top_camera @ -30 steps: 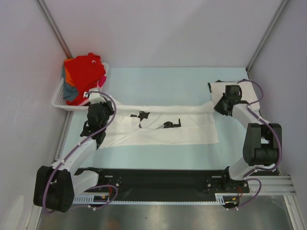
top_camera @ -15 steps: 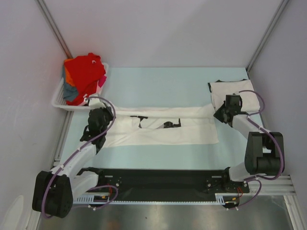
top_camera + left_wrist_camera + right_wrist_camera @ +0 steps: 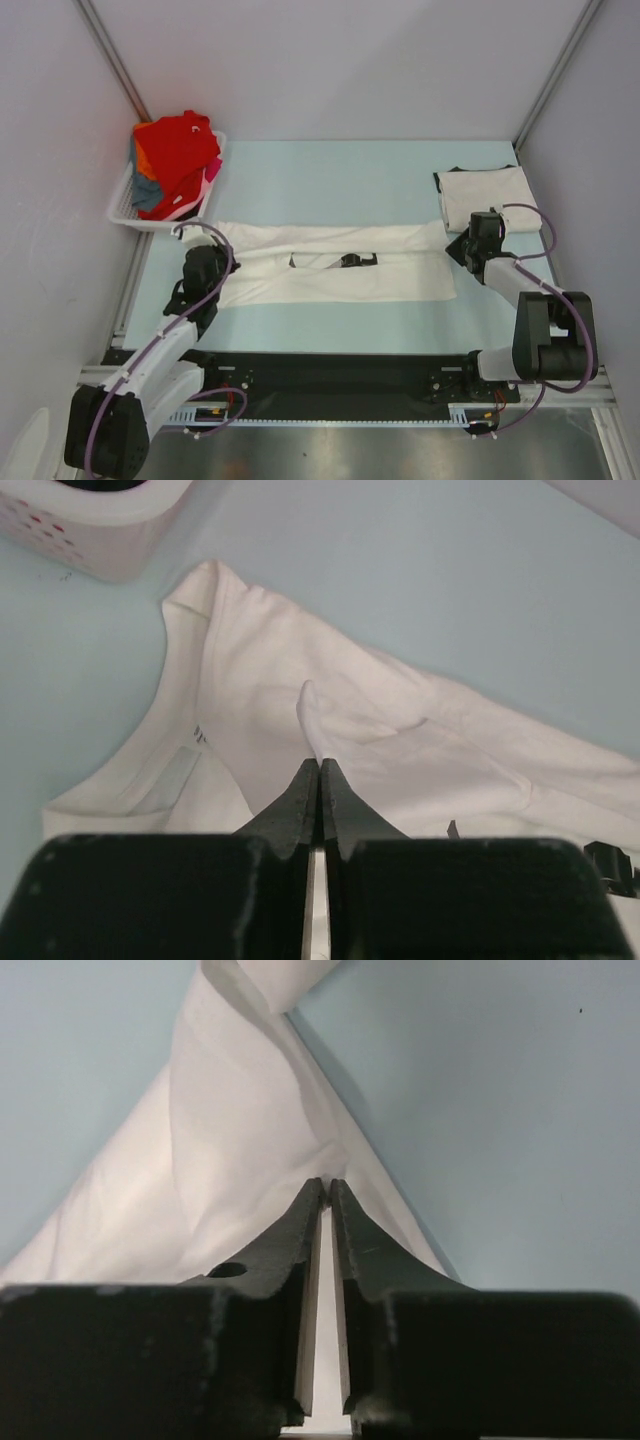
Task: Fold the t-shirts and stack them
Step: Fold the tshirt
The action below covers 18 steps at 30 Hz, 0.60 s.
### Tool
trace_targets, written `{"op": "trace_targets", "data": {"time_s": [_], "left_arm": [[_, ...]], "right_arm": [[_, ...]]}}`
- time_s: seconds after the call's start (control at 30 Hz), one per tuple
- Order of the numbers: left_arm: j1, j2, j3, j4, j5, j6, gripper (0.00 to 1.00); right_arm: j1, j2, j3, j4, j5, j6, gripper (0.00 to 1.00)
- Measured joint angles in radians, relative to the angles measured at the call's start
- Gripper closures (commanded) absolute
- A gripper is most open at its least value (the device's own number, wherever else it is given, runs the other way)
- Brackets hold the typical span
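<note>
Though illegible, black prints point(image 3: 357, 260) on t-shirt point(image 3: 340, 287)

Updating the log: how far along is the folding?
Done: one folded tee lies at the far right. In hand: the left gripper and right gripper pinch the printed white tee, partly folded. Left: a pile of tees in the basket.

A pale blue desk point(image 3: 340, 180) fills the middle of the top view, boxed by plain lavender-grey walls point(image 3: 330, 60) with aluminium posts point(image 3: 112, 60) slanting in the upper corners (evenly lit, soft shadows); a brushed metal sheet point(image 3: 330, 455) lines the bottom edge.
</note>
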State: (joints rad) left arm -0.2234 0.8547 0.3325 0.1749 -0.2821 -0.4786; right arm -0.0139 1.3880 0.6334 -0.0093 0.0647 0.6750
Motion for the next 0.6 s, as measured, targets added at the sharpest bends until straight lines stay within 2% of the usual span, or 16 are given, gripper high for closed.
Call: {"op": "trace_targets", "data": {"time_s": [0.07, 0.1, 0.17, 0.2, 0.27, 0.3, 0.4, 0.5, 0.6], "left_arm": [[0.0, -0.014, -0.019, -0.012, 0.001, -0.024, 0.88], [0.0, -0.023, -0.034, -0.018, 0.0, -0.037, 0.84], [0.0, -0.041, -0.057, -0.04, 0.001, -0.058, 0.83], [0.0, -0.053, -0.064, -0.06, 0.002, -0.071, 0.76], [0.0, -0.078, -0.066, -0.098, 0.01, -0.08, 0.65], [0.0, -0.09, -0.066, -0.11, 0.016, -0.088, 0.56], [0.0, -0.139, -0.061, -0.159, 0.035, -0.097, 0.41], [0.0, -0.161, -0.035, -0.202, 0.059, -0.1, 0.35], [0.0, -0.135, 0.023, -0.232, 0.084, -0.1, 0.35]], "right_arm": [[0.004, -0.028, -0.022, 0.018, 0.008, 0.008, 0.82], [0.005, -0.041, -0.037, 0.026, 0.013, 0.011, 0.76], [0.005, -0.064, -0.066, 0.035, 0.026, 0.024, 0.64], [0.006, -0.079, -0.08, 0.037, 0.034, 0.03, 0.56], [0.006, -0.108, -0.1, 0.034, 0.049, 0.038, 0.53], [0.009, -0.125, -0.106, 0.034, 0.057, 0.038, 0.53], [0.037, -0.169, -0.107, 0.037, 0.077, 0.032, 0.53], [0.105, -0.195, -0.09, 0.035, 0.08, 0.009, 0.55], [0.182, -0.169, -0.031, 0.04, 0.045, -0.011, 0.56]]}}
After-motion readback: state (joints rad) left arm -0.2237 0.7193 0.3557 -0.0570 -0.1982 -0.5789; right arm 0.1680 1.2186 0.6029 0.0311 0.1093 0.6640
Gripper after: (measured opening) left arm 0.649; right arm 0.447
